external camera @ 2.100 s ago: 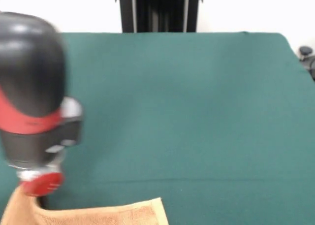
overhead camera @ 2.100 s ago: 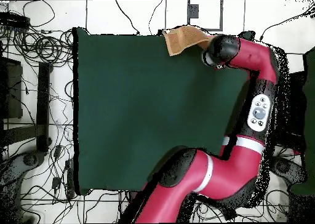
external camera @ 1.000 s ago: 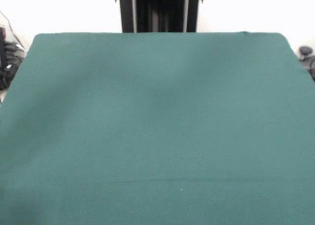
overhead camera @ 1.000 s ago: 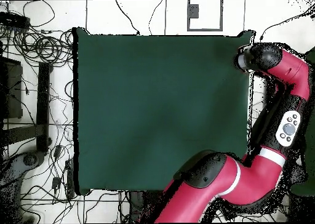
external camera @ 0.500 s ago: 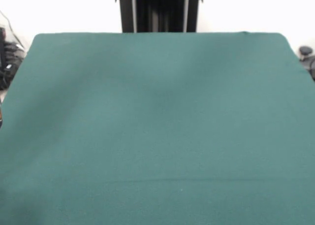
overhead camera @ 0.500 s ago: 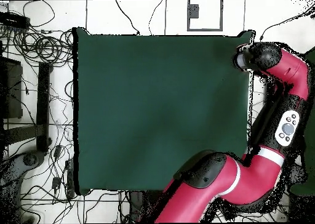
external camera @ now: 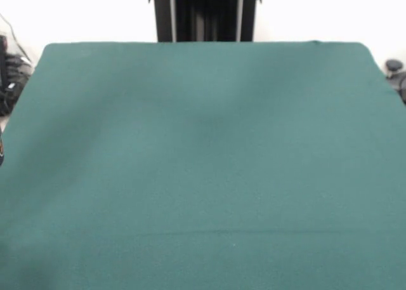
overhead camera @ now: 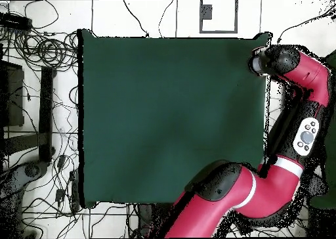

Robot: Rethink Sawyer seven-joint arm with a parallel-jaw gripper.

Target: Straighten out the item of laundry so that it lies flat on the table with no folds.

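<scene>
The dark green table (external camera: 203, 150) lies bare in the front view and in the overhead view (overhead camera: 170, 118). The tan-orange towel shows in neither view. In the overhead view the end of my red and black arm, with the gripper (overhead camera: 257, 62), hangs at the table's right edge near the top right corner. Its head hides whether it is open or shut and whether it holds anything. In the front view only a dark sliver of the arm (external camera: 1, 154) shows at the left edge.
The black pedestal (external camera: 204, 14) stands at the table's far side. My arm's elbow and base (overhead camera: 226, 194) lie along the table's right and lower edges. Cables (overhead camera: 42, 49) and a black stand (overhead camera: 46, 111) lie on the floor to the left.
The arm has swung from over the table's corner, where it was at the towel, out past the table's edge. The towel is gone from both views. Almost nothing has moved in the last half second.
</scene>
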